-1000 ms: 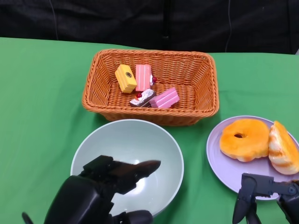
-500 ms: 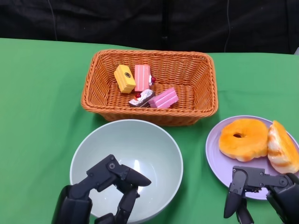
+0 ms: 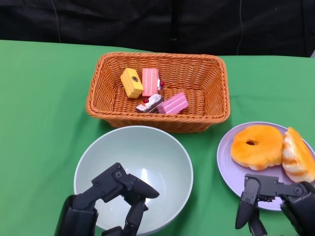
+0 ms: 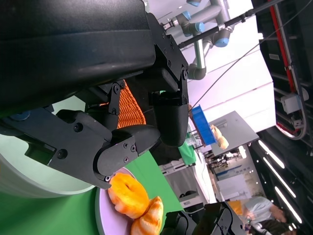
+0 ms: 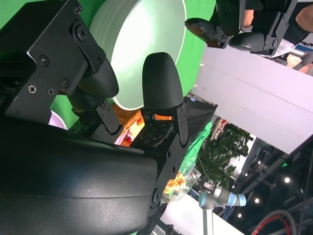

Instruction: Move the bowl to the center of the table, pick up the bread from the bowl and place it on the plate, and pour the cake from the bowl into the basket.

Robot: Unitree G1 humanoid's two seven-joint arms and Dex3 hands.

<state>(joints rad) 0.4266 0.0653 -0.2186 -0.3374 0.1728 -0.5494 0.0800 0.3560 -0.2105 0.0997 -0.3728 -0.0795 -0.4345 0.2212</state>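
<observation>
Both black hands, left (image 3: pixel 115 196) and right (image 3: pixel 268 201), are hovering nearly closed (holding nothing) at the frame's bottom, beside the empty pale-green bowl's (image 3: pixel 170 147) rim.

Green table (image 3: pixel 44 98): basket (image 3: pixel 216 98), bowl (image 3: pixel 98 152), plate (image 3: pixel 231 172)
</observation>
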